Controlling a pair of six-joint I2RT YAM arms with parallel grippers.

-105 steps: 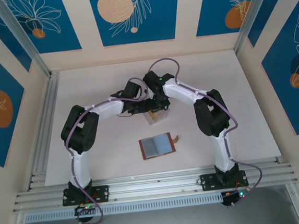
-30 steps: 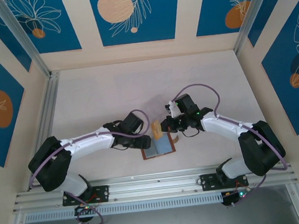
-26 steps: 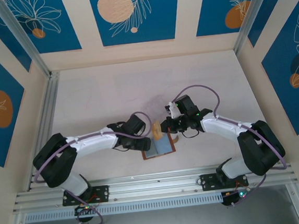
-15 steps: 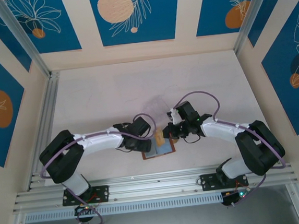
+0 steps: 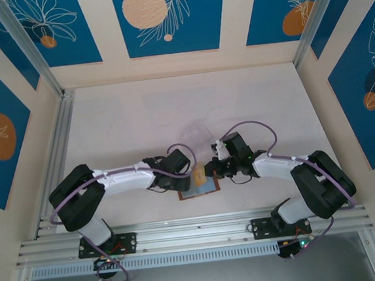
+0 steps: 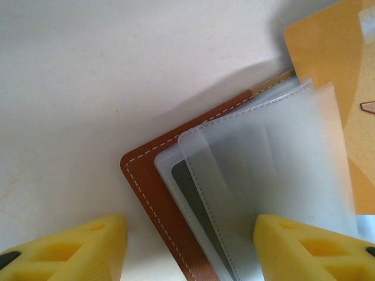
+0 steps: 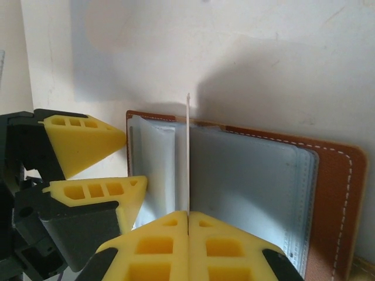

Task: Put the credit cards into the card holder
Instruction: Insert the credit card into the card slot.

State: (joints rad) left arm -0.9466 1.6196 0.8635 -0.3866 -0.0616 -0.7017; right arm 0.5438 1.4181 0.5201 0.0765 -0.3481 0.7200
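Looking from the left, you find the left gripper (image 6: 187, 252) low over the table (image 5: 126, 119) with its jaws spread wide and a corner of the open card holder (image 6: 146, 181) lying between them. Just to its right, the right gripper (image 7: 187, 225) has its jaws pressed together on one tan credit card (image 7: 188, 152), held edge-on over the holder's pale sleeves.

The brown holder (image 5: 203, 189) lies open and flat on the table (image 5: 139, 118), blue-grey lining and clear sleeves facing up. I hold a tan card (image 6: 325, 58) upright, edge-on, standing over those sleeves.
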